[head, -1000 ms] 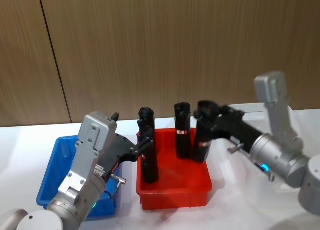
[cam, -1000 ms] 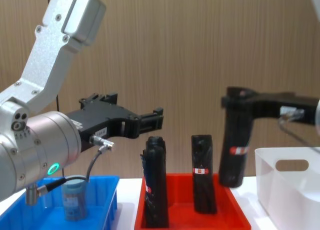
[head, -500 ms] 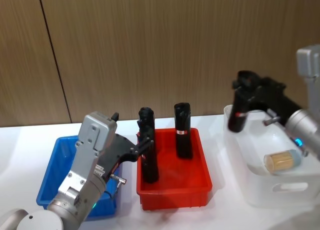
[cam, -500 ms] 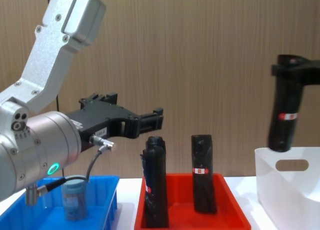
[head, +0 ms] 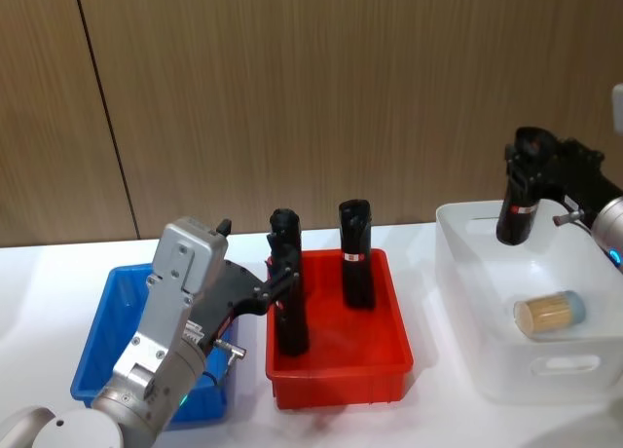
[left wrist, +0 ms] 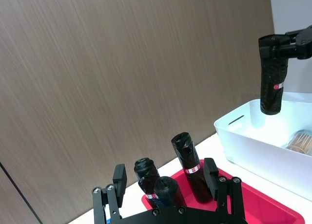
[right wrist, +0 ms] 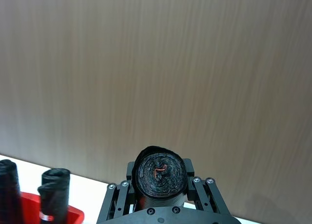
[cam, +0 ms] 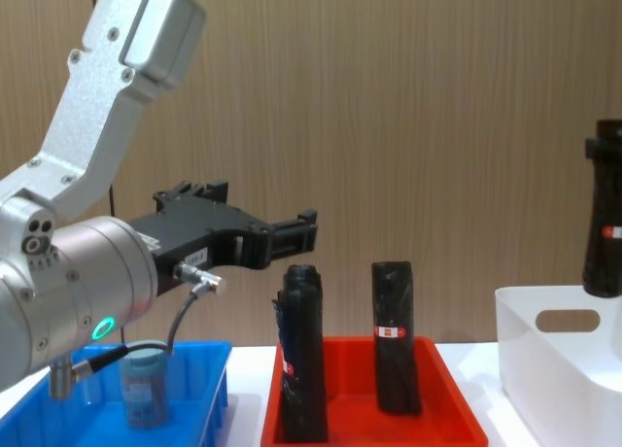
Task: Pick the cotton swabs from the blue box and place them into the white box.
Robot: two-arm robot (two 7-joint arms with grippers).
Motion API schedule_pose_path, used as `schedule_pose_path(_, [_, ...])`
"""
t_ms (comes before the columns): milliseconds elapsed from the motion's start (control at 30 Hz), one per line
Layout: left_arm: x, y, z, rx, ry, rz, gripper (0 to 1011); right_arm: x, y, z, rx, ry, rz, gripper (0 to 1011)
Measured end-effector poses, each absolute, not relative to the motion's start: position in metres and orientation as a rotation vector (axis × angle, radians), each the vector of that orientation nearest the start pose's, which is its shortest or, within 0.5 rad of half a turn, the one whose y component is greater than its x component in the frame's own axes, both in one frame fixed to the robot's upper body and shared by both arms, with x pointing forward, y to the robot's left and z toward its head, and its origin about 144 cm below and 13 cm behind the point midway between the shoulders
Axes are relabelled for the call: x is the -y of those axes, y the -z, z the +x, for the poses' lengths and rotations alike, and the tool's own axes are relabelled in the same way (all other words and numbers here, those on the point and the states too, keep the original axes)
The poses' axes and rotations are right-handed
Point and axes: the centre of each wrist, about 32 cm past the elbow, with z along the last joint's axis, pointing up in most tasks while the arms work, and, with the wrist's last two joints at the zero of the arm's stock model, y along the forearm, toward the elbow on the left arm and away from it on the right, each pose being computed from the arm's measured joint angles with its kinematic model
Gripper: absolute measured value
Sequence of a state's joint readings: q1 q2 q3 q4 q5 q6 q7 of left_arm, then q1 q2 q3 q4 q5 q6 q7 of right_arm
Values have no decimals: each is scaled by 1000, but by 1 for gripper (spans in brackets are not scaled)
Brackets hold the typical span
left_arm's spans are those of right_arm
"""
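Observation:
One cotton swabs jar [cam: 144, 386] with a pale lid stands in the blue box [cam: 207, 374], below my left arm. Another cotton swabs jar [head: 550, 312] lies on its side in the white box [head: 467, 273]. My left gripper [cam: 296, 235] hovers open above the gap between the blue box [head: 112, 297] and the red tray, its fingers [left wrist: 118, 177] spread with nothing between them. My right gripper [head: 531, 162] is shut on a tall black roll [head: 516, 211], held upright over the back of the white box [cam: 554, 369]. The roll's top [right wrist: 161, 174] sits between the right gripper's jaws.
A red tray [head: 341, 370] in the middle holds upright black rolls [head: 356, 255] with red-white labels, two of them close together [head: 287, 297] near my left gripper. A wooden wall stands behind the white table.
My right gripper lifted the black roll it already held a little higher and carried it right, to above the white box. The left arm has not moved.

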State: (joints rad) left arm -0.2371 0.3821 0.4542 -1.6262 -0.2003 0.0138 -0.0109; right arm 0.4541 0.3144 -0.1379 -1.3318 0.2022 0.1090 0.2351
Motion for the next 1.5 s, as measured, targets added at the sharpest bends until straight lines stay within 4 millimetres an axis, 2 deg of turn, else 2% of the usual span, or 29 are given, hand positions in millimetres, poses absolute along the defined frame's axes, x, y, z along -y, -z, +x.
schedule_pose_path(267, [-198, -1204, 492, 268, -1124, 61, 1003, 309, -1231, 594, 130, 1330, -107, 536])
schedule_pose_path(800, [-198, -1204, 492, 268, -1124, 61, 1003, 305, -1196, 620, 71, 1339, -160, 555])
schedule_pose_path(1033, [-198, -1204, 492, 268, -1124, 61, 1003, 305, -1188, 625, 67, 1351, -174, 780])
schedule_pose_path(1067, [-198, -1204, 492, 268, -1124, 61, 1003, 305, -1188, 625, 67, 1351, -174, 780])
schedule_pose_path(1100, [-198, -1204, 492, 268, -1124, 61, 1003, 305, -1187, 626, 68, 1353, -176, 834])
schedule_pose_path(1167, [-198, -1204, 492, 268, -1124, 61, 1003, 306, -1186, 626, 70, 1354, -177, 864])
schedule_pose_path(1233, [-198, -1204, 492, 268, -1124, 61, 1003, 306, -1186, 626, 71, 1356, -177, 952])
schedule_pose_path(1333, [-198, -1204, 492, 268, -1124, 61, 1003, 306, -1185, 626, 71, 1357, -178, 1001])
schedule_pose_path(1500, [-198, -1204, 492, 268, -1124, 61, 1003, 306, -1184, 625, 72, 1359, -179, 1002])
